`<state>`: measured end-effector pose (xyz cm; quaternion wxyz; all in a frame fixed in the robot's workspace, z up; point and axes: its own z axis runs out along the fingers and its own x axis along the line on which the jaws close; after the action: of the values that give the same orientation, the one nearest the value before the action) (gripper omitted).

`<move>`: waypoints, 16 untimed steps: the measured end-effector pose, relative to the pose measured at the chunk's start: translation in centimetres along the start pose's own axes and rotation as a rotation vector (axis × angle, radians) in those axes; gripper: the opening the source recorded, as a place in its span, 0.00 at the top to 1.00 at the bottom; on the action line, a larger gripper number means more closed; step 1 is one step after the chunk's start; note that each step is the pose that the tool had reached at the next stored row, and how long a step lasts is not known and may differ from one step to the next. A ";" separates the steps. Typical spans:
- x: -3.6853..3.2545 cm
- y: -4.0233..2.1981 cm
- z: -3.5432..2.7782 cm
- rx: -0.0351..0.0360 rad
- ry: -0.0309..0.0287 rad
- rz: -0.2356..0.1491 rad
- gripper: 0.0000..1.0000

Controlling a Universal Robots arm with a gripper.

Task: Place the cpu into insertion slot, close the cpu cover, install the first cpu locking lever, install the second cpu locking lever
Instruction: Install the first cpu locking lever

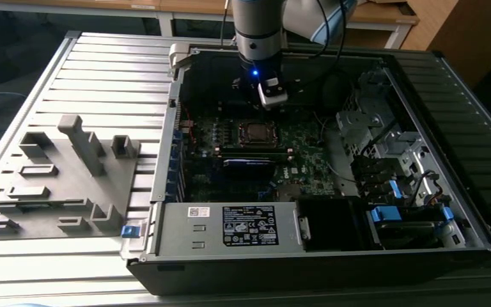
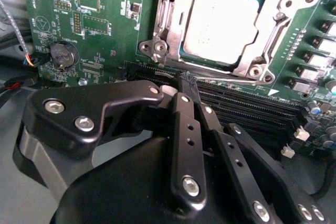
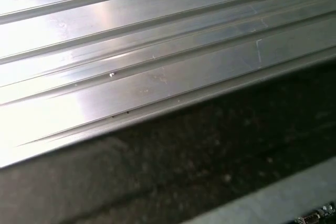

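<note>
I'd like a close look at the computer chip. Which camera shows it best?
The second wrist view: the cpu sits large in its socket under the cpu cover. The exterior view gives it small and distant.

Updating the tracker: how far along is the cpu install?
Done, by the look of it: the cpu sits in its slot and the cpu cover lies closed around it. In hand: nothing; the tool hovers beside the socket, fingers together, gripping nothing I can see. Left: I can't tell from these views whether either locking lever is latched.
</note>
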<state>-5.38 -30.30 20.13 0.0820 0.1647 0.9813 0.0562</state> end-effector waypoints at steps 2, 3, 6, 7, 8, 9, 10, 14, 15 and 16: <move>0.08 -0.02 -0.02 -0.0004 -0.0016 0.000 0.89; 0.15 -0.04 0.01 -0.0013 -0.0036 0.000 0.89; 0.28 -0.07 0.07 -0.0051 -0.0055 0.000 0.89; 0.31 -0.06 0.08 -0.0061 -0.0056 0.001 0.89; 0.35 -0.03 0.10 -0.0075 -0.0056 0.001 0.89; 0.38 0.01 0.11 -0.0090 -0.0056 0.002 0.89; 0.41 0.05 0.12 -0.0100 -0.0057 0.004 0.89; 0.43 0.08 0.15 -0.0119 -0.0066 0.015 0.89; 0.44 0.08 0.15 -0.0122 -0.0086 0.016 0.89; 0.44 0.08 0.16 -0.0131 -0.0116 0.016 0.89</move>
<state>-5.73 -30.07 19.92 0.0883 0.1725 0.9791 0.0623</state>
